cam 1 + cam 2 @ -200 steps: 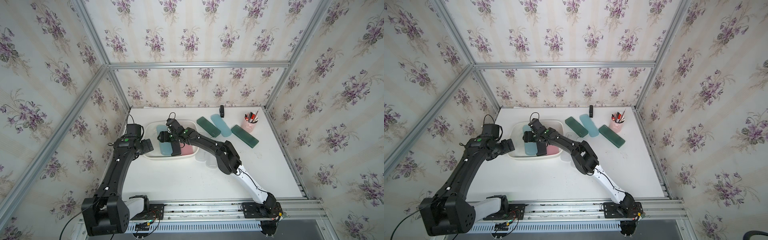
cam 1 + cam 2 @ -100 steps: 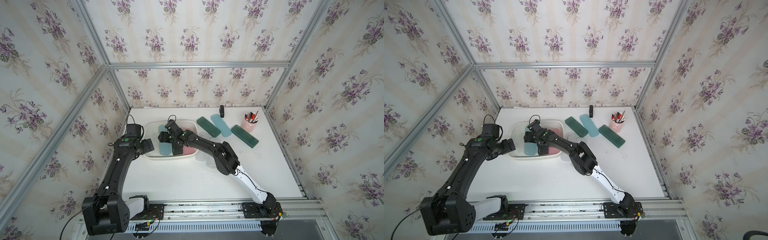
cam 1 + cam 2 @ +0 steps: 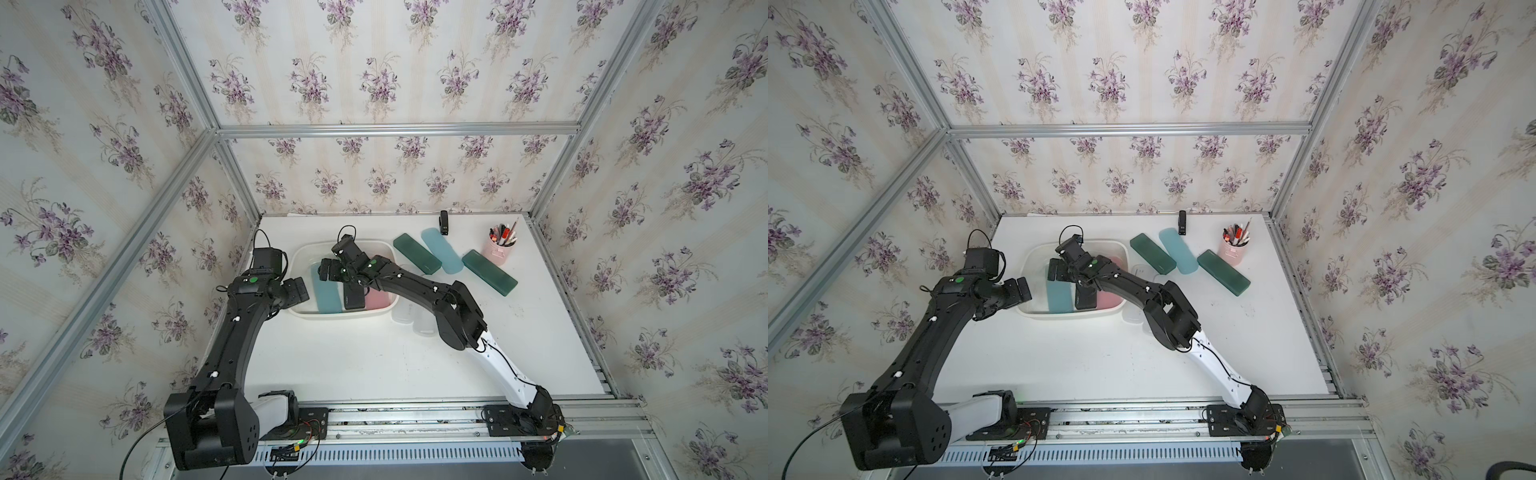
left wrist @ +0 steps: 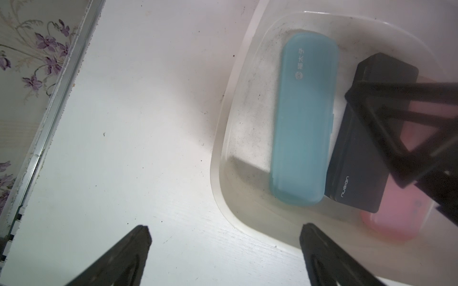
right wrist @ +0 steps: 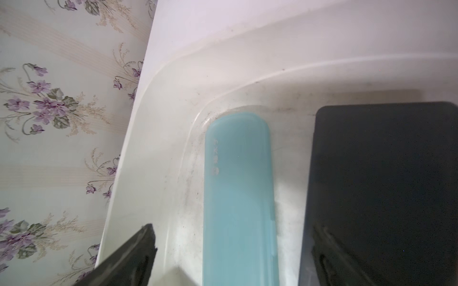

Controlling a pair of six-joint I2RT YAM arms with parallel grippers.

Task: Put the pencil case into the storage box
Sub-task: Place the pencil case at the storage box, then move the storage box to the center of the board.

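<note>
Storage box (image 3: 332,314) looks half loaded: blue case (image 3: 327,293), black pencil case (image 3: 354,298) and pink case (image 3: 379,298) lie inside. Loose cases (image 3: 442,250) wait at its 2 o'clock. Right gripper (image 5: 233,230) hangs over the box, spread and empty. Left gripper (image 4: 225,227), also released, sits at 9 o'clock.

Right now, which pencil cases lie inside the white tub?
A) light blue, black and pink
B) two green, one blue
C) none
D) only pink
A: the left wrist view shows a light blue case, a black case and a pink case lying in the storage box.
</note>
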